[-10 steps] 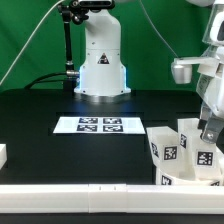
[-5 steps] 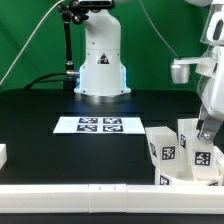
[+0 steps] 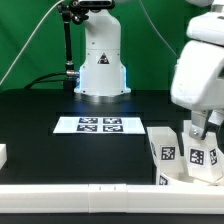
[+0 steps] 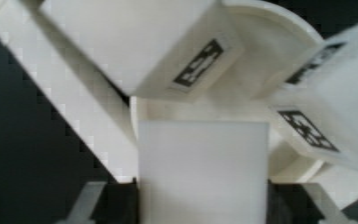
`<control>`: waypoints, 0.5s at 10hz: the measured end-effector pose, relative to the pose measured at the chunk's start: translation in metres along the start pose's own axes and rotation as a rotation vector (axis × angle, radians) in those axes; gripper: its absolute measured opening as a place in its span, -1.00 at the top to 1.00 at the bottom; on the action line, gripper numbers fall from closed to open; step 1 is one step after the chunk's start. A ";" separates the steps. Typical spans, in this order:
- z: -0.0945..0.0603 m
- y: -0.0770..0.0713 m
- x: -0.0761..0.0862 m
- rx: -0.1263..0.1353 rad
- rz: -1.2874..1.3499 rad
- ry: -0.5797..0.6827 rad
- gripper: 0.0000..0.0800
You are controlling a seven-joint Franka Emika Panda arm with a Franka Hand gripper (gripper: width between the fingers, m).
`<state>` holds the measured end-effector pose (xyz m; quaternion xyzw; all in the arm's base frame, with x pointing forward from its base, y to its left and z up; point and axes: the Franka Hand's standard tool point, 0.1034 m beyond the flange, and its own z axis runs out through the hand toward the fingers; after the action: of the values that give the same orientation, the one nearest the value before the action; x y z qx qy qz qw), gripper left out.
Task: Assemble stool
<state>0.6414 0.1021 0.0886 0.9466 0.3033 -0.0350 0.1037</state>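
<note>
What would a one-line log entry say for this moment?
arm: over stool parts at exterior view's right | gripper: among them, jaws holding one | marker board: untouched

The exterior view looks from beyond the front edge of my worktop [image 3: 40,115], slightly above its surface, facing my base [image 3: 101,62] at the rear edge. It stands far enough back to take in most of the black surface, the marker board [image 3: 99,124] at mid-table, and the white rail [image 3: 75,201] along the front edge. My wrist view is mounted on my arm and looks down past my gripper [image 4: 197,190] at very close range; white parts fill nearly the whole frame. Both views share the tagged stool parts [image 3: 182,152] [image 4: 247,70] at the worktop's front corner on the exterior view's right.
</note>
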 end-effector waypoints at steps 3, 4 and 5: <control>0.000 0.001 -0.002 0.010 0.236 -0.014 0.17; 0.000 0.001 -0.003 0.010 0.298 -0.015 0.17; 0.000 0.001 -0.003 0.011 0.359 -0.015 0.16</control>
<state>0.6399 0.0999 0.0887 0.9858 0.1287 -0.0247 0.1055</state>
